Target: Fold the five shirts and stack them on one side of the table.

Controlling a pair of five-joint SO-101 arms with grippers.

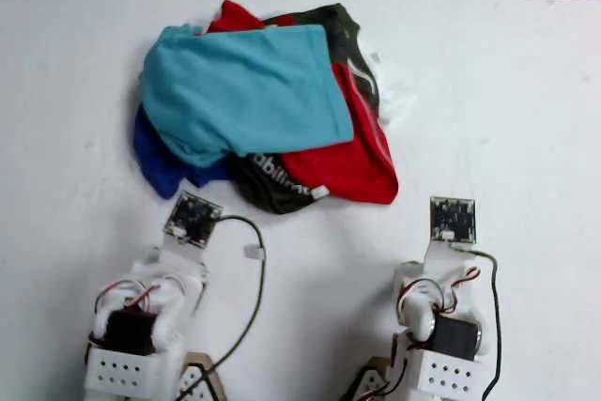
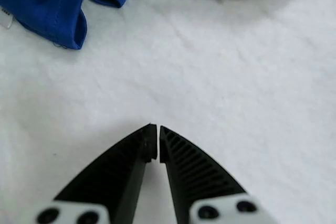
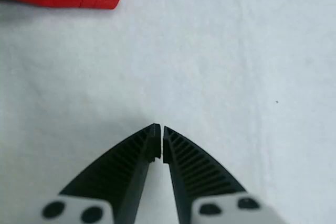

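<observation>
Beyond the left end effector [image 2: 157, 129] and right end effector [image 3: 160, 129], both pinched together, shirts [image 1: 249, 91] lie heaped, teal uppermost.

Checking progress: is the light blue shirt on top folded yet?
Not folded: the light blue fabric shirt lies rumpled and crooked atop the other shirts.

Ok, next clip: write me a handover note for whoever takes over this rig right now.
Left gripper: shut, empty, above bare table by the dark blue shirt.
Right gripper: shut, empty, by the red shirt.
All heaped loosely together: light blue shirt on top, black shirt underneath.
Done: nothing folded.
Left: fold every shirt, stack on one side.
</observation>
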